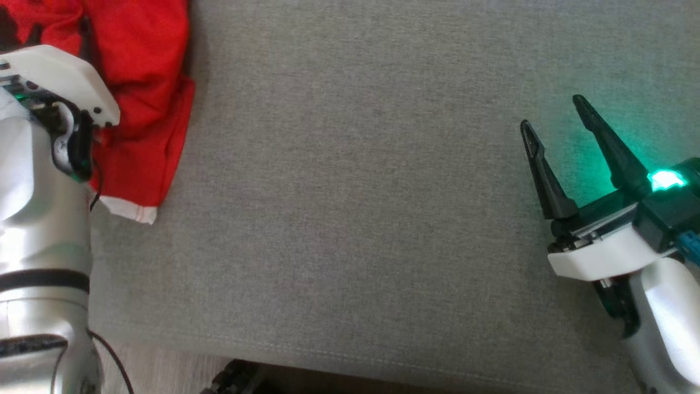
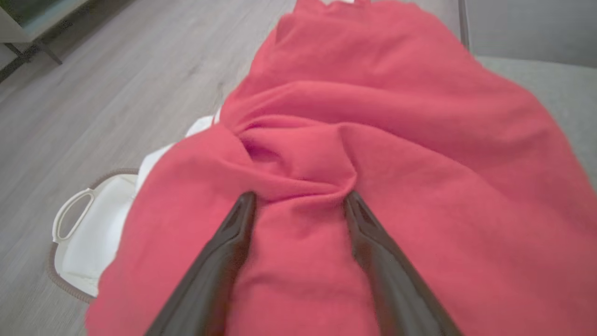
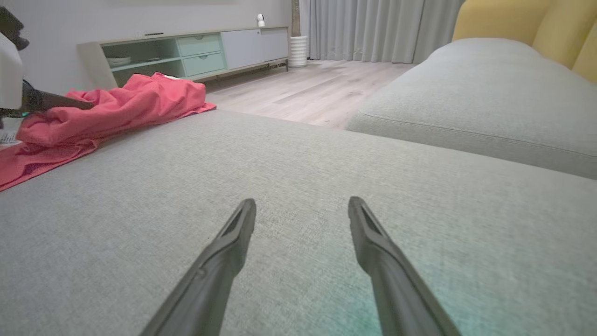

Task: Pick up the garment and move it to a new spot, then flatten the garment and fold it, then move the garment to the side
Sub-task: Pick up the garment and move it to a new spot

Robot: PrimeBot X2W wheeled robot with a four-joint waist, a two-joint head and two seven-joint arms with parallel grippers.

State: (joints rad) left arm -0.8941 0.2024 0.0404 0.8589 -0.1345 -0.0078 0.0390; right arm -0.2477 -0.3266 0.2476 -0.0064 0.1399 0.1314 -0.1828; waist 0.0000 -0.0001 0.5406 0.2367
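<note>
Garment (image 1: 147, 82): one, red, soft thin cloth with a white hem band, crumpled. Location for the entry? (Lister)

Far left corner of the grey woven sofa seat (image 1: 355, 191), heaped in loose folds. In the left wrist view it looks to spill past the seat's edge. Beyond it a white tub with a loop handle (image 2: 88, 233) sits on the pale wood floor (image 2: 116, 70). (Checker)

Left end effector (image 2: 299, 196)? (Lister)

Fingers spread, tips sunk into the cloth, a raised ridge of folds bunched between them. Touching, not yet pinching. (Checker)

Right end effector (image 1: 551, 111)? (Lister)

Fingers spread, holding nothing, over bare seat well apart from the cloth. Green lamp lit at its base. (Checker)

Handling notes? (Lister)

Judged light, limp, not fragile, not slippery. It will likely sag and trail from any single hold, and the layers may slide apart unevenly. The bunched ridge between the left fingers is the likely hold for the lift, provided the pinch takes several layers; a single layer would probably only peel off the heap. For flattening later, the white hem and the corners look the better holds, one per end effector. (Checker)

Risk? (Lister)

A trailing edge could drag over the seat's side or catch on the tub. (Checker)
</note>
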